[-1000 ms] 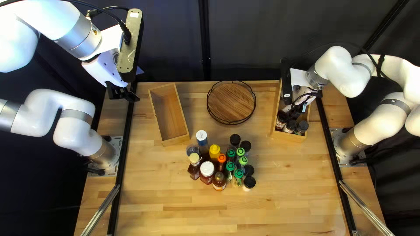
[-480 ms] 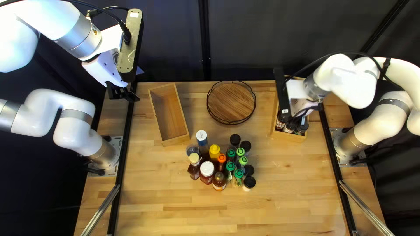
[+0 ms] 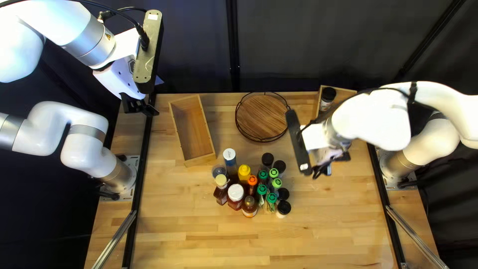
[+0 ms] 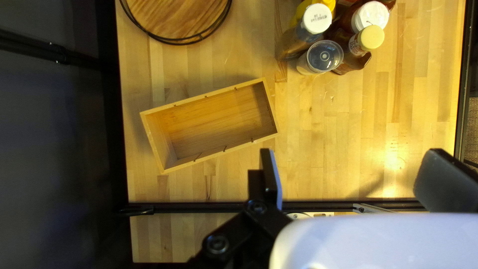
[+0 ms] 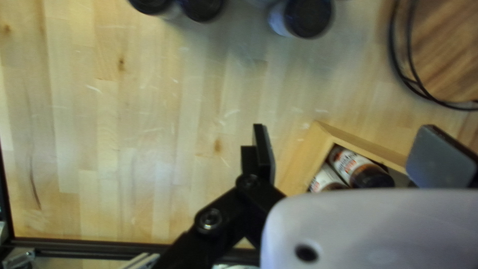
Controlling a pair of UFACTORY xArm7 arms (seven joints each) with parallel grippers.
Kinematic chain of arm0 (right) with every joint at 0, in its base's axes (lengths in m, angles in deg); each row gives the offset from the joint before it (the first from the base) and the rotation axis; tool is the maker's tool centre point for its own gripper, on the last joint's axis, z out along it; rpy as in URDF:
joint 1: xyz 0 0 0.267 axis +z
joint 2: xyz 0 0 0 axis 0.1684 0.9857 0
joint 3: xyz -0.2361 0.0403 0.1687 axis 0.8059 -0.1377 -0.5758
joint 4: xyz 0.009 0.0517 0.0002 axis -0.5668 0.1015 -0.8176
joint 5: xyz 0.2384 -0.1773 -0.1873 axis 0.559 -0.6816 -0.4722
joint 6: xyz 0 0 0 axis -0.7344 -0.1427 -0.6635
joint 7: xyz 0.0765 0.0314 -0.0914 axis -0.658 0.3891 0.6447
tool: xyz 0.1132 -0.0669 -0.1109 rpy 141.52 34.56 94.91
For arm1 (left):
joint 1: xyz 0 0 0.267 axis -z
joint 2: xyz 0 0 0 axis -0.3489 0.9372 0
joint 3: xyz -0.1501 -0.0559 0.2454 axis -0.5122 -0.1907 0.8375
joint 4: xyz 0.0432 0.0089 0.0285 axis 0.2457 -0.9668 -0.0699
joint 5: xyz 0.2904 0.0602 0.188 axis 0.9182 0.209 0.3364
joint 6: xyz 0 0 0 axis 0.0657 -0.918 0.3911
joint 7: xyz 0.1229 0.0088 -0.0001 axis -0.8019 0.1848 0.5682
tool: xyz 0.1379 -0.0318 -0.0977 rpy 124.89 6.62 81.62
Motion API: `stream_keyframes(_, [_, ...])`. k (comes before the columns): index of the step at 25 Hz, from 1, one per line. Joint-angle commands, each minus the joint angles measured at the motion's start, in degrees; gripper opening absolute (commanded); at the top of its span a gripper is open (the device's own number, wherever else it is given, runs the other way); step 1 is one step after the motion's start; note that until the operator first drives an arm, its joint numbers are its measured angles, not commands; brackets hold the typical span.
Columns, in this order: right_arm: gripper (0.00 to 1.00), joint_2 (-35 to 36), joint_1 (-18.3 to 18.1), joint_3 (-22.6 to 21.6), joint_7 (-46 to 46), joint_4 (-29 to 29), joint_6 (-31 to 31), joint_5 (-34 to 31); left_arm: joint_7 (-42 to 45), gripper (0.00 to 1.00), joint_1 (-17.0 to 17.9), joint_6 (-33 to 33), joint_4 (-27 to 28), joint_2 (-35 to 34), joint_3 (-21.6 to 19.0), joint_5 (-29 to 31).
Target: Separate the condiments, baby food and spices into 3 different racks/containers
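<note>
Yellow upright bottle (image 3: 244, 172) near 2 upright, bright-green-capped jars (image 3: 276, 185)

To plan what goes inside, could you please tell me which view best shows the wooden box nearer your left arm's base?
The left wrist view: it looks down into the wooden box from close by, with all four rims unobstructed. The top left view shows it whole, but smaller; the right wrist view does not show it.

Capped bottles (image 3: 244, 171) stand clustered near a wooden box (image 3: 193, 130).
</note>
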Motion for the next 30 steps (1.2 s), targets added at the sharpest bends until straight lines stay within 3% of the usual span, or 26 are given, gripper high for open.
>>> stream_keyframes(1, [1.00,-3.31,-1.81,-4.12,-0.53,1.08,-4.26,-3.87,0.00,1.00,0.00,0.00,0.00,0.00,0.00,0.00])
stream_keyframes(12, [1.00,-13.12,-4.82,-1.57,12.91,8.61,-23.03,-6.96,0.00,1.00,0.00,0.00,0.00,0.00,0.00,0.00])
stream_keyframes(21, [1.00,-22.55,-6.57,-1.69,14.48,7.43,-30.17,-10.56,0.00,1.00,0.00,0.00,0.00,0.00,0.00,0.00])
stream_keyframes(26, [1.00,-28.23,-6.65,-0.73,12.13,5.43,-32.13,-15.78,0.00,1.00,0.00,0.00,0.00,0.00,0.00,0.00])
stream_keyframes(27, [0.90,-28.74,-6.66,-0.57,11.94,5.27,-32.24,-16.21,0.00,1.00,0.00,0.00,0.00,0.00,0.00,0.00])
stream_keyframes(28, [0.07,-29.09,-6.62,-0.39,11.66,5.20,-32.32,-16.63,0.00,1.00,0.00,0.00,0.00,0.00,0.00,0.00])
stream_keyframes(30, [0.00,-28.65,-6.95,-0.45,12.26,5.52,-32.17,-15.73,0.00,1.00,0.00,0.00,0.00,0.00,0.00,0.00])
